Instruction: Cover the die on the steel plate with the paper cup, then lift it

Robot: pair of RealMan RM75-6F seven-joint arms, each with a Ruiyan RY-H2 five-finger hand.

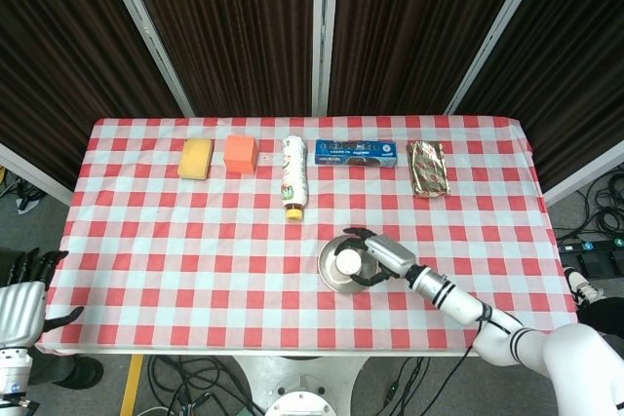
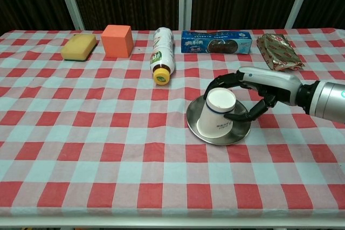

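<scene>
An upside-down white paper cup point(image 2: 215, 113) point(image 1: 346, 263) stands on the round steel plate point(image 2: 240, 132) point(image 1: 331, 283) near the table's front middle. My right hand point(image 2: 261, 91) point(image 1: 382, 254) wraps its fingers around the cup from the right, thumb in front and fingers behind. The die is hidden; no die shows on the plate. My left hand point(image 1: 21, 297) hangs off the table's left edge, fingers spread, holding nothing; the chest view does not show it.
Along the back row lie a yellow sponge point(image 2: 78, 46), an orange block point(image 2: 118, 40), a bottle on its side point(image 2: 161, 55), a blue biscuit pack point(image 2: 216, 41) and a brown foil packet point(image 2: 278, 51). Checked cloth covers the table.
</scene>
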